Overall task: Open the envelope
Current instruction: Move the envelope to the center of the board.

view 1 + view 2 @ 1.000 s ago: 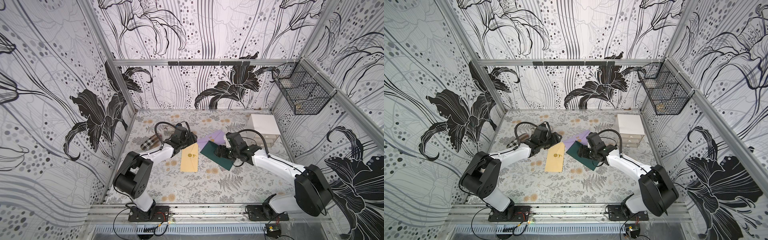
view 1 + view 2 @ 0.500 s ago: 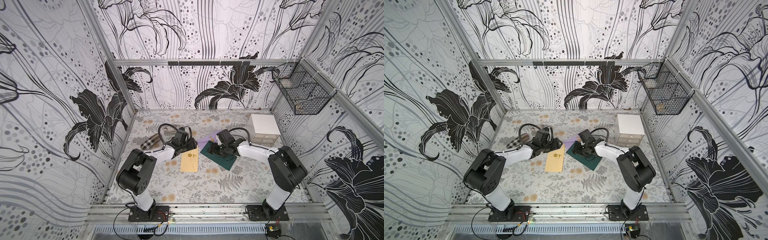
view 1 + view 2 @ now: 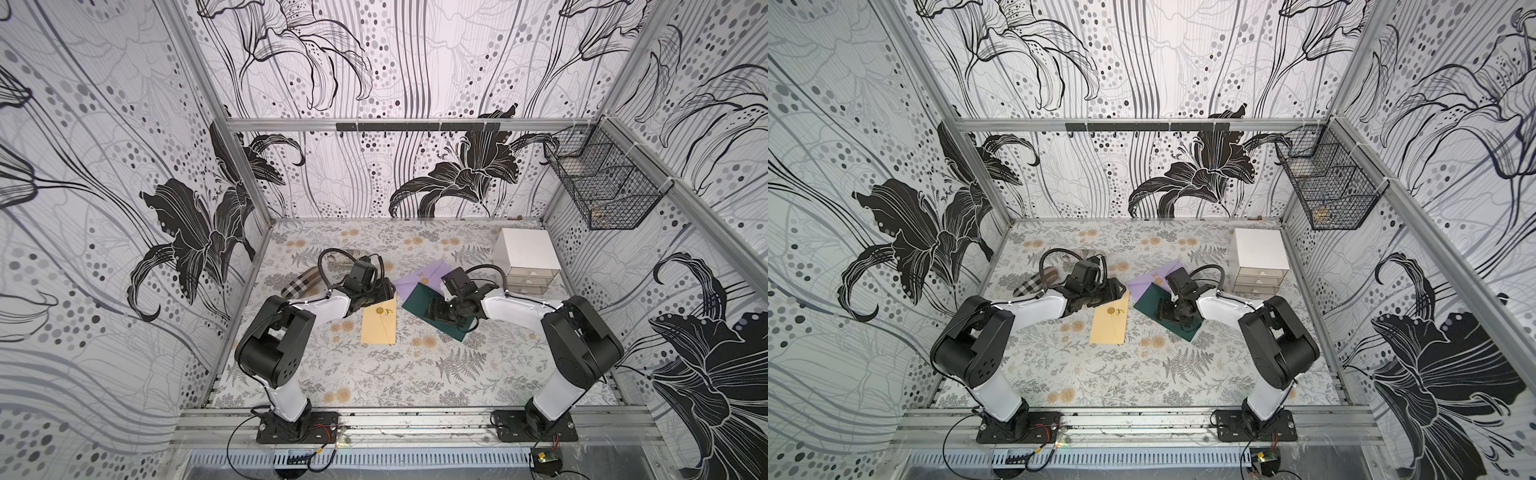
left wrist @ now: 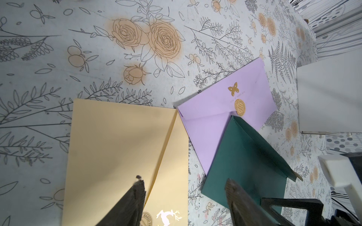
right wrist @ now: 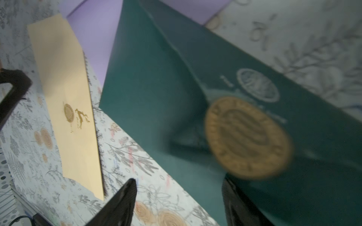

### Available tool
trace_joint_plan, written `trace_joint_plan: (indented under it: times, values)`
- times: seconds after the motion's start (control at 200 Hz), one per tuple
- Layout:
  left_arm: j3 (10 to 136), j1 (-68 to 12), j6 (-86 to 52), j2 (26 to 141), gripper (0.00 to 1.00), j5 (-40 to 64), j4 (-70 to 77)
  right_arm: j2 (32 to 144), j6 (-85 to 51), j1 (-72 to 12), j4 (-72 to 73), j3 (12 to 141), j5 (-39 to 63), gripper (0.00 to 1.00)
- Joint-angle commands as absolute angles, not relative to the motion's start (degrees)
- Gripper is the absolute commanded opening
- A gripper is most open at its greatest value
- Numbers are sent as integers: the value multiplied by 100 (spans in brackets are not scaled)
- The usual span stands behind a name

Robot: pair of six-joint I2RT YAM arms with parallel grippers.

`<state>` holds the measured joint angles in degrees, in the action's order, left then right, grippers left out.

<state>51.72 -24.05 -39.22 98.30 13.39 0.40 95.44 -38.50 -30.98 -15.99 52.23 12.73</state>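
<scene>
Three envelopes lie mid-table: a tan envelope (image 3: 379, 326) (image 3: 1108, 326) (image 4: 121, 140), a purple one (image 3: 424, 274) (image 4: 225, 109), and a dark green one (image 3: 417, 301) (image 3: 1148, 301) (image 5: 156, 88) overlapping the purple. The green envelope's flap stands lifted, and its gold seal (image 5: 246, 137) hangs blurred close to the right wrist camera. My right gripper (image 3: 436, 309) (image 5: 178, 182) is open over the green envelope's edge, with one finger under the lifted flap tip. My left gripper (image 3: 384, 293) (image 4: 184, 184) is open above the tan envelope's sealed end, holding nothing.
A white drawer box (image 3: 525, 253) stands at the back right, close to the right arm. A plaid pouch (image 3: 301, 282) lies behind the left arm. A wire basket (image 3: 602, 187) hangs on the right wall. The floral table top (image 3: 374, 374) spreads in front.
My right arm has reached down, its elbow swinging in from the right, while its gripper stays at the green envelope. The left arm has also come down a little.
</scene>
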Motion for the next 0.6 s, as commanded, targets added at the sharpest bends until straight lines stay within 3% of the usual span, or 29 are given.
trace_joint_plan:
  times: [0.0,0.21,0.416,0.596]
  values:
    - [5223,-2419,-3831,9800,68,1327,191,9182,-3505,-2592,-2177,4819,1274,72]
    - [5204,-2418,-3837,9773,68,1292,192,8684,-3170,-1954,-2483,4601,1139,72]
    - [5164,-2414,-3824,9660,68,1127,135,8342,-3291,-1952,-2499,4702,1188,72]
    - [4966,-2371,-3934,9286,67,294,-26,7800,-3501,-2237,-2624,4951,1144,70]
